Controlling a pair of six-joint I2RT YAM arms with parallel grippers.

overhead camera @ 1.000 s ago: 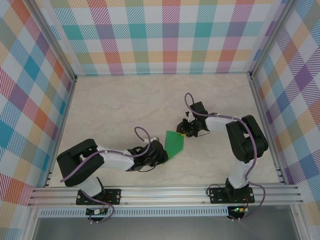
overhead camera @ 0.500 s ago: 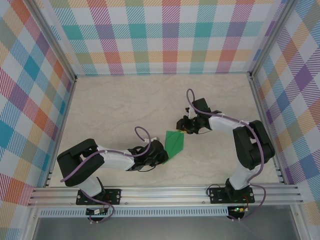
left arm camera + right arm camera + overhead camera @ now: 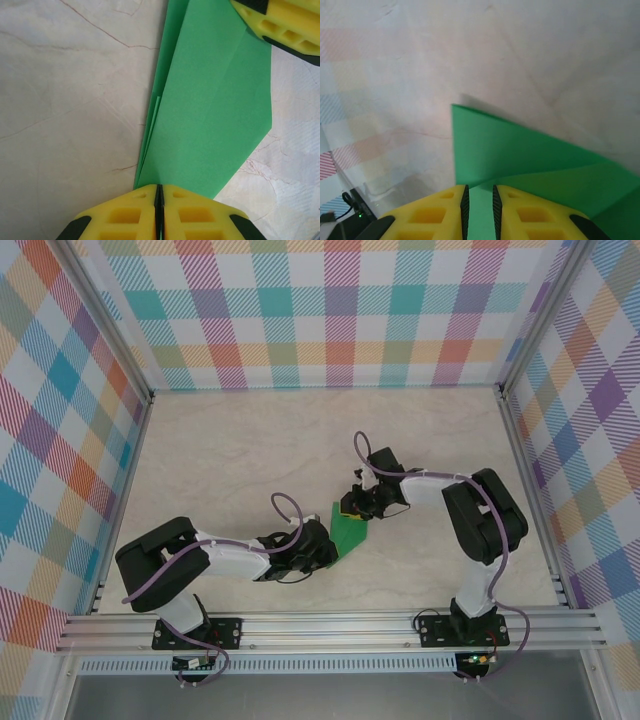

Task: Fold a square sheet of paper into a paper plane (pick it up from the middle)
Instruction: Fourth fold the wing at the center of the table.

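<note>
Pinching the edge of the folded green paper [image 3: 215, 115], my left gripper [image 3: 158, 197] has its fingers pressed together on it, the sheet stretching ahead. My right gripper [image 3: 479, 200] straddles the opposite edge, fingers slightly apart; whether they grip, I cannot tell.

Your paper [image 3: 215, 110] looks thin, matt and smooth. The table [image 3: 65, 100] has a smooth, faintly veined stone-look finish. The yellow fingers [image 3: 125, 212] of the left gripper [image 3: 158, 189] seem matt foam, perhaps plastic.
</note>
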